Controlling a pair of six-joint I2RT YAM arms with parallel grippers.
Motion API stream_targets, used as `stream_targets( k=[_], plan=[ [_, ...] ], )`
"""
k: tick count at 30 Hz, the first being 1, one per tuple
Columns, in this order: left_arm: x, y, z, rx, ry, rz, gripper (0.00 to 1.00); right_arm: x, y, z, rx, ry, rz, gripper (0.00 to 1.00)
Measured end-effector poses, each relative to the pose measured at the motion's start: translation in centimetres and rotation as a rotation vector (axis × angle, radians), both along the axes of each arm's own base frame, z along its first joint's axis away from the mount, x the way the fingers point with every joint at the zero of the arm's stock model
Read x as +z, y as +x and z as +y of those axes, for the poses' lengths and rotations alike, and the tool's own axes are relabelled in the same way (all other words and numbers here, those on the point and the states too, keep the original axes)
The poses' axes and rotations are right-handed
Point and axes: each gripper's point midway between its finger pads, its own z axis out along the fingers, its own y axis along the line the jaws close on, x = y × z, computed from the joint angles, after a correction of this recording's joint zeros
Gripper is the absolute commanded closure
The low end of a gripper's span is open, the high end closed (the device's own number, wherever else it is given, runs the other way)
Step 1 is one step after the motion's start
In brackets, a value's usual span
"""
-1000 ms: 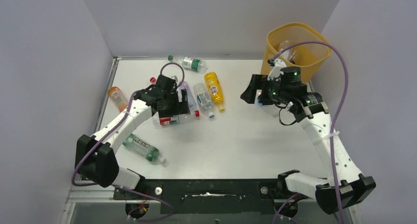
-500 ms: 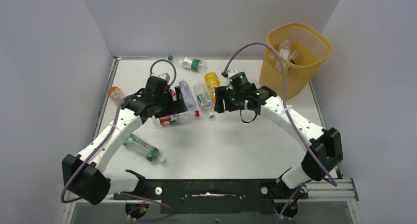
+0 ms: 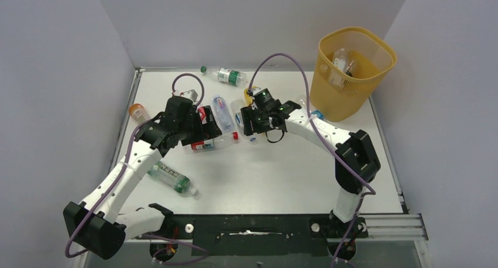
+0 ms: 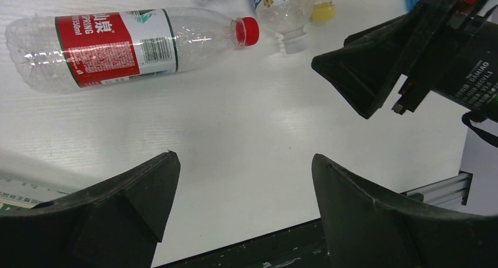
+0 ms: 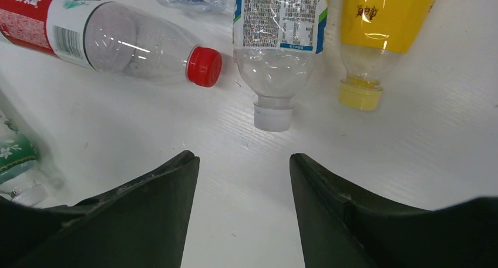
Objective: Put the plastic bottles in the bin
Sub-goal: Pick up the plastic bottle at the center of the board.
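The left fingers (image 4: 132, 197) are spread over the surface (image 3: 282, 168), gripping nothing, and the red-labelled bottle (image 4: 111, 44) is seen lying just beyond them. The right fingers (image 5: 147, 209) are likewise parted and empty, with a white-capped clear bottle (image 5: 276, 39) laid just ahead, between the red-labelled one and a yellow bottle (image 5: 382, 15). The bin (image 3: 337, 100) is placed at the far right corner, with bottles (image 3: 340, 59) seen inside.

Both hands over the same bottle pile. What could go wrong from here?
1. The left hand and right hand, both open, work close together; the right one looms in the left wrist view. They may collide.
2. The white-capped bottle ahead of the right hand lies close between the yellow bottle and red-capped bottle; closing may knock those away.
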Motion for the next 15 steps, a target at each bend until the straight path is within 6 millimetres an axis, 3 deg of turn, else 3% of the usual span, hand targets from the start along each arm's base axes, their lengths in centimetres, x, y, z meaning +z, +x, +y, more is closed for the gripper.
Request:
stream_targets(
  k=[5,15],
  plan=[
    [-0.4,-0.6,0.2,-0.002,0.000,0.010,0.16,-2.1,0.5,0.7,0.009,-0.039,0.020,0.43],
    [-1.0,-1.0,0.2,-0.006,0.002,0.027,0.16,-4.4,1.3,0.6,-0.008,-0.110,0.018,0.46]
  ],
)
